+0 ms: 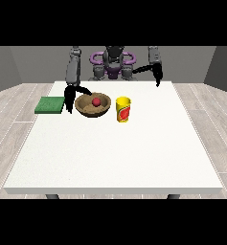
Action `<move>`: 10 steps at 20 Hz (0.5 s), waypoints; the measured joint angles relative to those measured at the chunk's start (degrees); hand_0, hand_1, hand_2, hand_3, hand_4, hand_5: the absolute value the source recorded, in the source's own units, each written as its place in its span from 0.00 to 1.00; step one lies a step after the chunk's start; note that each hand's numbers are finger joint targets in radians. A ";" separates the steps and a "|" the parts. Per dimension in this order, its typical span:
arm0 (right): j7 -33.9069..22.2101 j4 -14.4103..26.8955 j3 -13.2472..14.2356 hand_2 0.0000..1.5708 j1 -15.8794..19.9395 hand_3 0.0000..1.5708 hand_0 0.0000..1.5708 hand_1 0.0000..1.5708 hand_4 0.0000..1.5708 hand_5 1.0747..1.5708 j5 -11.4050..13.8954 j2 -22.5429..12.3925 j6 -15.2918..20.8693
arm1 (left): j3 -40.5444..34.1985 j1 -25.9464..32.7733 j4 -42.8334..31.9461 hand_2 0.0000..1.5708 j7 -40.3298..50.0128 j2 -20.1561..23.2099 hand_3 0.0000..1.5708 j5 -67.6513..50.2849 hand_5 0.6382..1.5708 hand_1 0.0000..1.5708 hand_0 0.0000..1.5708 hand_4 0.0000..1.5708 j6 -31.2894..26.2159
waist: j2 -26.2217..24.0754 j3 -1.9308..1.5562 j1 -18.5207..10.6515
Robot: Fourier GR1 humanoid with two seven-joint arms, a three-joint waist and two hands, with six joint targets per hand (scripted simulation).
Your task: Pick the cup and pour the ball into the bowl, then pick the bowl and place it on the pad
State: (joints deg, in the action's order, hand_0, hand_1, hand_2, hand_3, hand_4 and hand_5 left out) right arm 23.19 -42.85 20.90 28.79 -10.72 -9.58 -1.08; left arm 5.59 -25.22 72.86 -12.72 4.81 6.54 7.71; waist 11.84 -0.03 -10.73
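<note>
One white tabletop carries one brown bowl, one red ball inside it, one yellow cup and one green pad. Two black hands show, one at the view's left and one at the view's right.

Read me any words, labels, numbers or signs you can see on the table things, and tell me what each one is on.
No text can be read.
The yellow cup carries a red and green mark on its side, too small to tell whether it holds any letters.
The brown bowl, the red ball in it, the green pad and the white table show no writing.
</note>
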 measured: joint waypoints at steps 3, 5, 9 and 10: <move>2.34 3.59 -0.10 0.00 1.21 0.00 0.00 0.00 0.06 0.99 0.08 -0.30 -0.28 | -1.01 0.56 1.73 0.00 0.51 0.87 0.00 -0.61 0.99 0.00 0.00 0.00 -1.21 | 0.64 0.00 0.19; 2.87 5.52 -0.03 0.00 3.04 0.00 0.00 0.00 0.08 0.98 -0.14 -0.95 -0.63 | -1.52 0.41 2.56 0.00 0.93 1.38 0.00 -0.49 0.99 0.00 0.00 0.00 -1.58 | 1.28 0.00 0.26; 5.58 8.92 0.35 0.00 4.45 0.00 0.00 0.00 0.30 0.95 -0.78 -0.17 -0.43 | -1.68 1.57 4.82 0.00 1.05 1.67 0.00 -0.40 0.99 0.00 0.00 0.00 -2.24 | 2.13 0.13 -0.18; 5.50 9.18 1.06 0.25 4.54 0.00 0.50 0.50 0.28 0.92 -1.44 -0.29 -0.19 | -1.70 1.31 5.31 0.00 0.74 1.73 0.00 -0.27 1.00 0.00 0.00 0.00 -2.17 | 2.63 0.41 -0.21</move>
State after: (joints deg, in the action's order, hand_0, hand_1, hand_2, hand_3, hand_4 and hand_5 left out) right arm 28.69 -33.67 21.96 33.33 -12.17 -9.87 -1.27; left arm 3.89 -23.91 78.17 -11.98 6.54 6.27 5.53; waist 14.46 0.38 -10.94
